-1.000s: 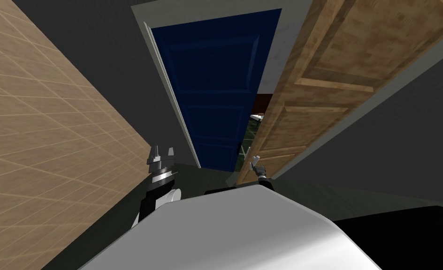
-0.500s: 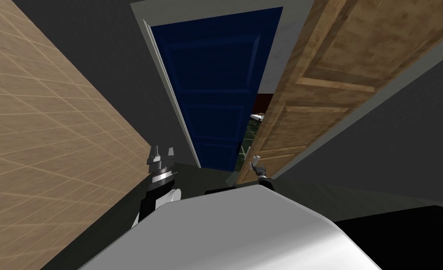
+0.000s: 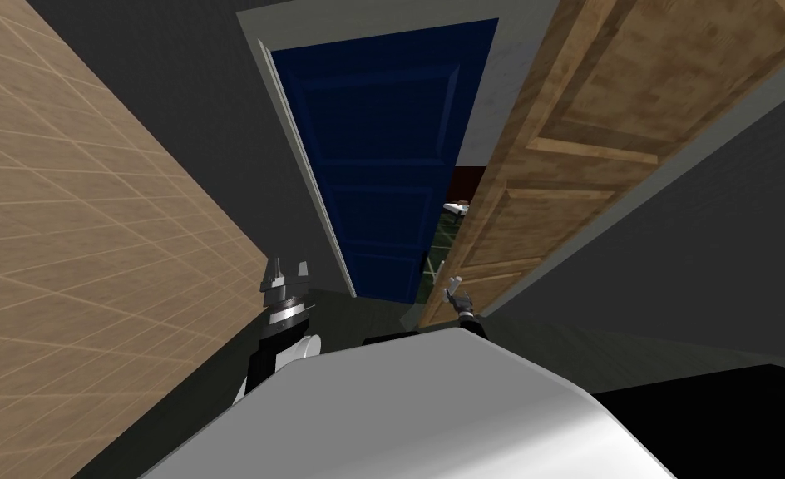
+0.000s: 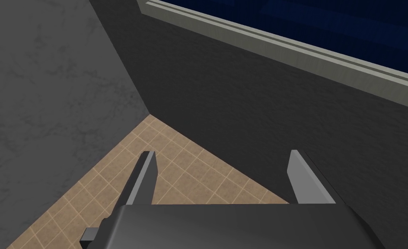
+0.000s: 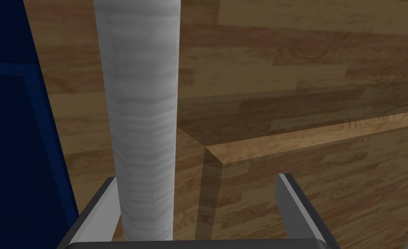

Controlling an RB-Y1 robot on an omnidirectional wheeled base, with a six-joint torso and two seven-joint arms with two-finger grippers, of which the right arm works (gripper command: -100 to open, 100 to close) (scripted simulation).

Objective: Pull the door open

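The wooden door point(image 3: 599, 150) stands on the right of the scene, already swung partly toward me, with its free edge near the middle. Its handle point(image 5: 142, 108), a light grey bar, lies across the door face between the two blades of my right gripper point(image 5: 196, 177). The blades are spread wide. The bar is close against one of them and well apart from the other, so nothing is pinched yet. In the head view the right gripper point(image 3: 456, 293) sits at the near, low end of the door's edge.

Behind the wooden door, farther away, is a dark blue door point(image 3: 382, 150) in a grey frame point(image 3: 299, 166). My left gripper point(image 3: 287, 268) hangs on the left, also spread and holding nothing, above a tan tiled surface point(image 3: 66, 249).

I judge the risk to be this: if I pull now, only one blade bears on the bar, and it can slip off the end, because there is no clamp. If I close without centring first, the far blade will drag the hand sideways and may scrape the wood. Also my body is close to the door's swing path, so the door may hit me.

Compared with a second ago, the whole head picture has shifted a little, which is my camera's move. The door's opening and both grippers look the same.
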